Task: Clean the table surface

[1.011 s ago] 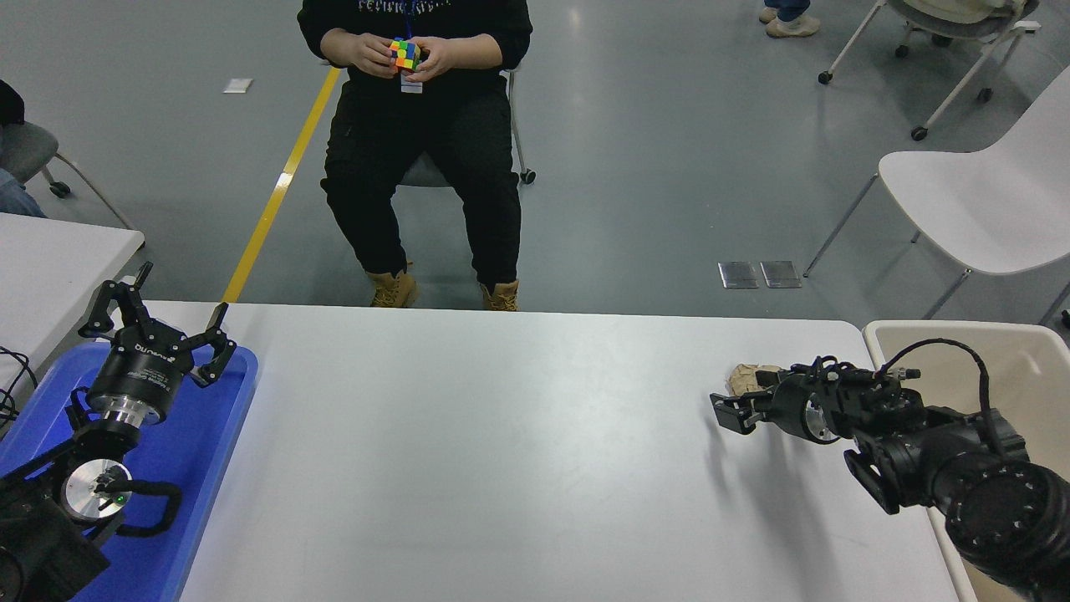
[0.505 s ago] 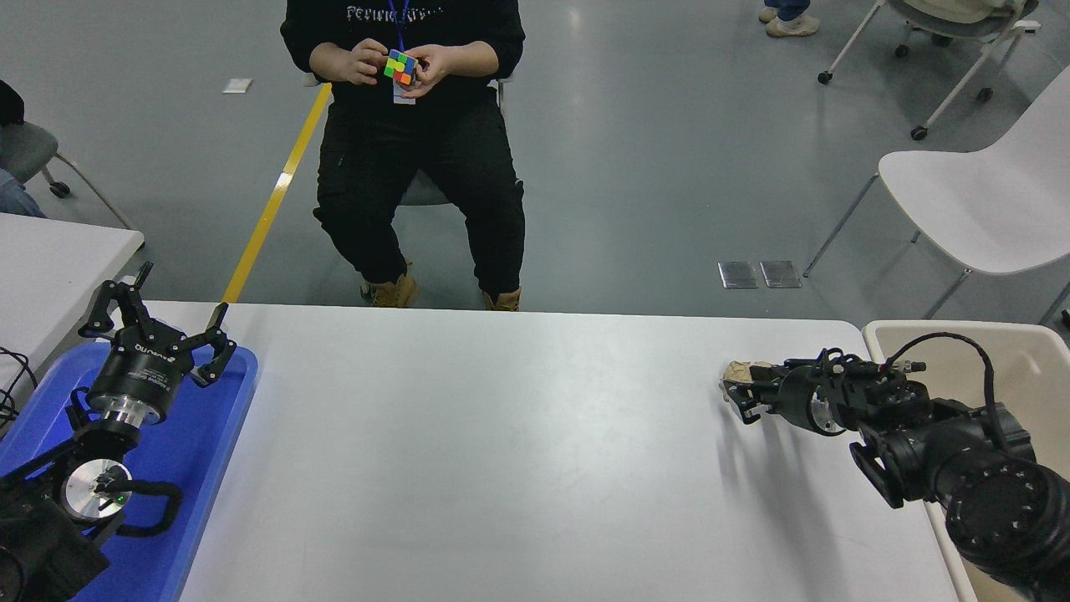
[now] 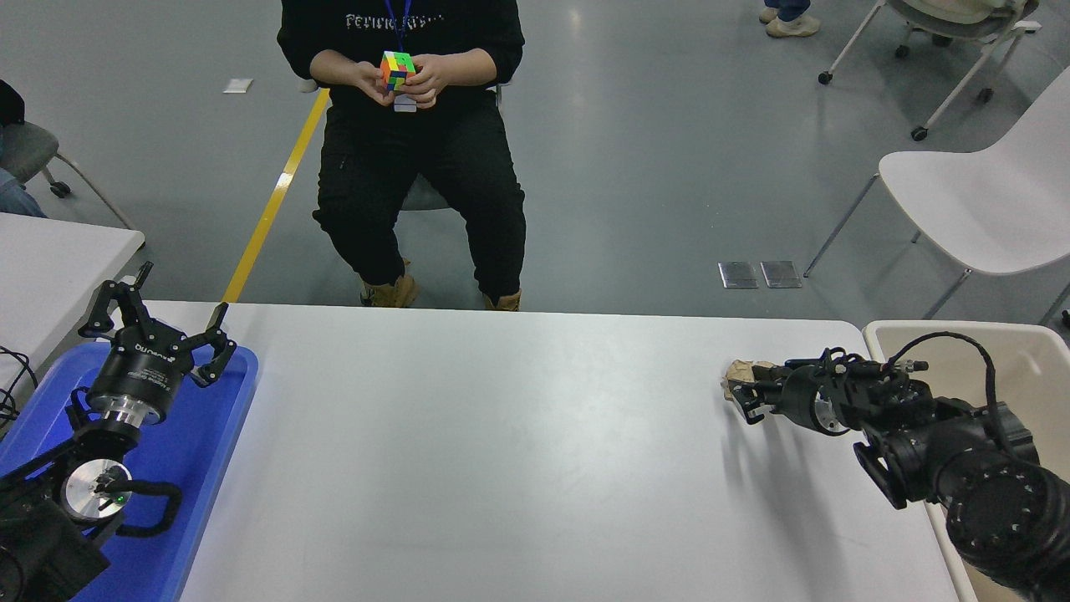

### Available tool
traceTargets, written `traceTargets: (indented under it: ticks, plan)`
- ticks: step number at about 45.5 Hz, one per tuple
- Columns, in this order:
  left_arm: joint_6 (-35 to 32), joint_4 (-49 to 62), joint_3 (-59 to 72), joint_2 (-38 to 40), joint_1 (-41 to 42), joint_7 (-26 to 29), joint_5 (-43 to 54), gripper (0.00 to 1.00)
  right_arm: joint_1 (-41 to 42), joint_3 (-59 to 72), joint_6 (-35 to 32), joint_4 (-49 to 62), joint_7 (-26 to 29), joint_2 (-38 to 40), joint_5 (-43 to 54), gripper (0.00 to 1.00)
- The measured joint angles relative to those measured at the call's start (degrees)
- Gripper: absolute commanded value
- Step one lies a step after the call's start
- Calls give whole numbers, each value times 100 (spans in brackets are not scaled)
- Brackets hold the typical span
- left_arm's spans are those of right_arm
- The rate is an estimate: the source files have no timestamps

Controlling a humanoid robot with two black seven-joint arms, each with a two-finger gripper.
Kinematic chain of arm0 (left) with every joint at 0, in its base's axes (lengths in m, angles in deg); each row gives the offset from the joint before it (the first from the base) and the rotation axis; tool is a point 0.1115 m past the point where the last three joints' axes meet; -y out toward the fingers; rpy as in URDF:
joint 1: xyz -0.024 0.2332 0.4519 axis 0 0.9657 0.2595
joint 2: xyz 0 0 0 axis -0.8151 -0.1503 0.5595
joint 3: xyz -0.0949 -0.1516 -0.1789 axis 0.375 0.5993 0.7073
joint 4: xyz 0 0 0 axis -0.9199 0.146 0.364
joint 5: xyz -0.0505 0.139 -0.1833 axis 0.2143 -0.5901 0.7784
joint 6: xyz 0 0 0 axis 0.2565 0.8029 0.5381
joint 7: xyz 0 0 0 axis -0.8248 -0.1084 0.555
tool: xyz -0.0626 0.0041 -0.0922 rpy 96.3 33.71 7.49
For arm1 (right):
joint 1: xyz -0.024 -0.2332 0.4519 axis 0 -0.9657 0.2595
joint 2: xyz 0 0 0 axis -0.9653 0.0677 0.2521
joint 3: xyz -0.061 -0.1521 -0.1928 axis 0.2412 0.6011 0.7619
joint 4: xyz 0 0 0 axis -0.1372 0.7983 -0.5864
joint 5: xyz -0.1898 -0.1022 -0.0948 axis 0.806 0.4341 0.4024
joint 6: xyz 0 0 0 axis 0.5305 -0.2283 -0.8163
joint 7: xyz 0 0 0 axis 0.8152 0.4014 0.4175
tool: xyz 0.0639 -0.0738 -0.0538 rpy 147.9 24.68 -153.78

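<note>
1. White table surface point(image 3: 518, 451): fills the lower middle of the head view, far edge running across below the seated person's boots, rounded far-right corner visible.
2. Right gripper point(image 3: 740, 395): reaches in from the right edge, low over the table near the far-right corner; fingers closed around a crumpled tan paper wad point(image 3: 740, 372), which shows just above and behind the fingertips. Cannot tell whether the wad rests on the table or is lifted off it.
3. Beige bin point(image 3: 1032, 351): stands just beyond the table's right edge, partly covered by the right arm.
4. Left gripper point(image 3: 155, 322): parked at the table's left edge above a blue tray point(image 3: 213, 443), fingers spread apart, holding nothing.
5. Blue tray: lies along the left edge, far corner near the table's far-left corner.
6. Person point(image 3: 418, 159): seated on a chair beyond the far edge, both hands on a coloured puzzle cube point(image 3: 398, 69), well apart from the table.
7. White chair point(image 3: 978, 201): on the floor beyond the far-right corner.
</note>
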Motion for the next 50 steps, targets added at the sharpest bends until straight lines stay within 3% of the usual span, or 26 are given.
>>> traceTargets:
  ticks: [29,50]
  plan:
    - [0,0,0,1,0,0,0,100,116,-39,-183,188,-70,21,-90,0]
    - [0,0,0,1,0,0,0,100,738,-65,-471,184,-499,415,-1244,0]
